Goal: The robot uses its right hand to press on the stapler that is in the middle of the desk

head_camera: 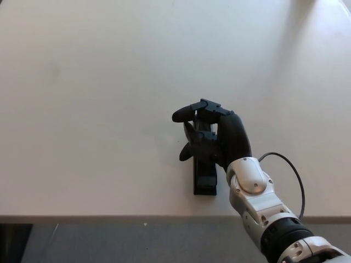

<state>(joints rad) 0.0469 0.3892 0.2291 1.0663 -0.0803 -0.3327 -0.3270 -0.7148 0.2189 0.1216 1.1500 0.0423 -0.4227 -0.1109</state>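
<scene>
A black stapler (205, 178) lies on the pale desk (98, 109), close to the front edge, with its length running away from me. My right hand (220, 140) covers its far half from above. The fingers (186, 113) curl out past the stapler's far end and the thumb (187, 152) hangs at its left side, apart from them. Only the near end of the stapler shows below the palm. Whether the palm touches the stapler's top is hidden. My left hand does not show.
The desk's front edge (109, 217) runs across the bottom of the picture, with grey floor below it. A thin black cable (295, 176) loops off my right forearm (258, 203).
</scene>
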